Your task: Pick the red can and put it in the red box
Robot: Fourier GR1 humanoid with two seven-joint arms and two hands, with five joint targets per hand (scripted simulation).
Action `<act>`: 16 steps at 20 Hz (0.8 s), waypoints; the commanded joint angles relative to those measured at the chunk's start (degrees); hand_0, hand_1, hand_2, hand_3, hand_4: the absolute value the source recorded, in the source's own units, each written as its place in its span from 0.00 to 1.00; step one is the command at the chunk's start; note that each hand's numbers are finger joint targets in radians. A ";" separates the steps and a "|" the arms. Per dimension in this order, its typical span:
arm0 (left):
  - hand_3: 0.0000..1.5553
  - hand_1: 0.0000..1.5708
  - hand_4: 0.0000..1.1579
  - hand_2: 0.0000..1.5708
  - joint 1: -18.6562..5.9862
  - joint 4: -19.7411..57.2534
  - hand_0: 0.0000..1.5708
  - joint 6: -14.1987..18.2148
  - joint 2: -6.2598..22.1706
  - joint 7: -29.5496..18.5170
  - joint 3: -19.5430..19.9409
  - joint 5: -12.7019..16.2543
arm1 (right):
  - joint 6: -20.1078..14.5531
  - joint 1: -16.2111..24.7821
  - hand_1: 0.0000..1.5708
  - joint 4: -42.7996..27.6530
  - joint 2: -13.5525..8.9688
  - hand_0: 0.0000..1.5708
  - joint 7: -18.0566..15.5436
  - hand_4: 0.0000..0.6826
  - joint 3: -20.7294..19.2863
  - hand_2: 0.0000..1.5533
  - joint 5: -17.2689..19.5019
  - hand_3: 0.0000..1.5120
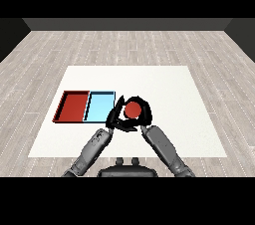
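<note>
Red can (pixel 132 110) sits between the curled fingers (pixel 147 111) of the right hand (pixel 141 118), just right of the light blue tray (pixel 99 107). Left hand (pixel 115 116) fingers: cannot tell. Carrying toward the red tray (pixel 73 106), it may land in blue.

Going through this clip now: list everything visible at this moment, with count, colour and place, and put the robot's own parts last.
table: one, white, centre of the view, on a grey wood-plank floor.
red tray: one, red with a dark rim, left part of the table.
light blue tray: one, light blue, directly right of the red tray, side by side with it.
red can: one, red top showing, just right of the light blue tray, enclosed by the hands.
forearms: two, grey, entering from the lower corners.
right robot hand: one, black, curled round the can.
left robot hand: one, black, at the can's left side; fingers hard to read.
</note>
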 commanded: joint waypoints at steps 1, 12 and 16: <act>0.00 0.00 0.00 0.00 -3.88 4.39 0.00 -0.96 0.00 -1.44 0.74 1.73 | -1.31 -3.82 0.96 2.47 0.05 0.96 0.05 0.96 -0.66 0.94 -2.38 0.93; 0.00 0.00 0.00 0.00 -3.19 -0.83 0.00 -0.57 0.02 3.03 0.01 3.31 | -4.25 -5.42 0.97 4.39 0.04 0.97 -3.25 0.95 3.65 0.94 -5.02 0.93; 0.00 0.00 0.71 0.00 -3.41 3.97 0.00 11.51 0.03 -2.68 -3.21 4.95 | -5.86 -6.99 0.98 1.95 0.03 0.98 2.08 0.95 4.01 0.95 -2.34 0.93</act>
